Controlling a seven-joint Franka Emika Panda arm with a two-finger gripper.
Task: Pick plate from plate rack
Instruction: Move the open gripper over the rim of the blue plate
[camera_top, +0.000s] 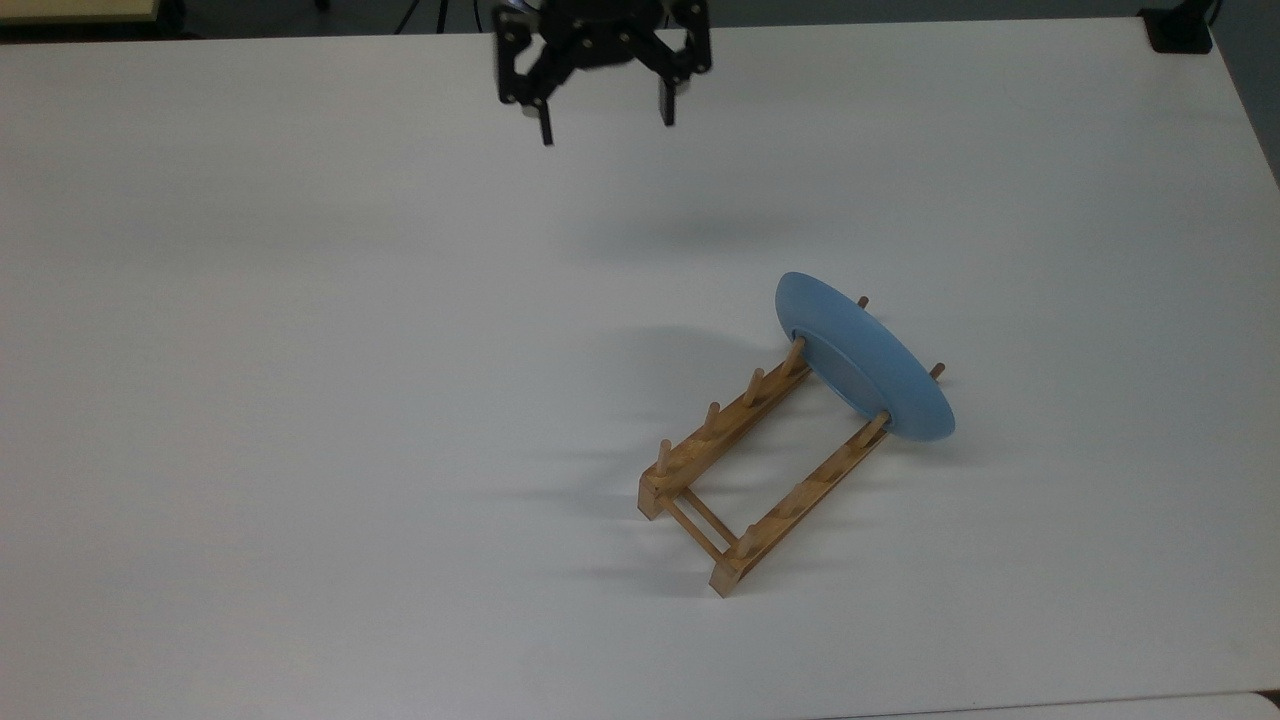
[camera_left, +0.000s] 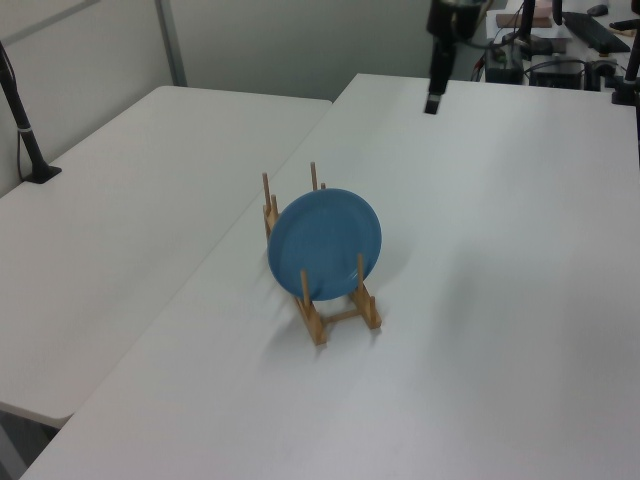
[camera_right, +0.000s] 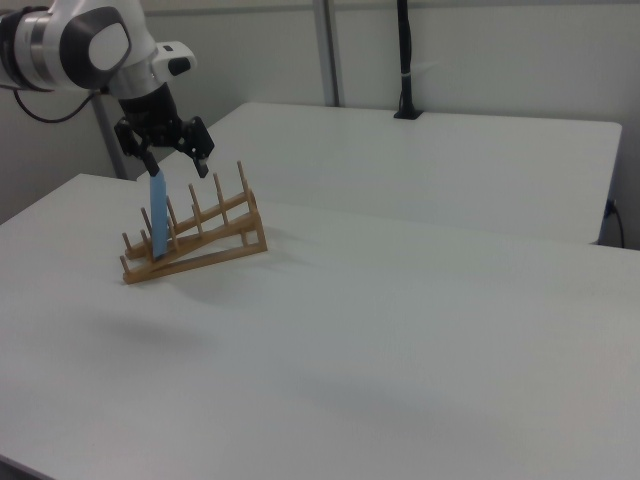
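Pincer (camera_top: 606, 124) spread, hovering apart from one plate (camera_top: 868, 359) in one rack (camera_top: 755, 465).

A lab: bare white tables (camera_left: 520, 300), grey partition walls (camera_right: 480, 50), mounted robot arm (camera_right: 70, 40).

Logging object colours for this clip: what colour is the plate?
Plain light blue, no pattern; the plate shows best in the left view, face-on in the rack.
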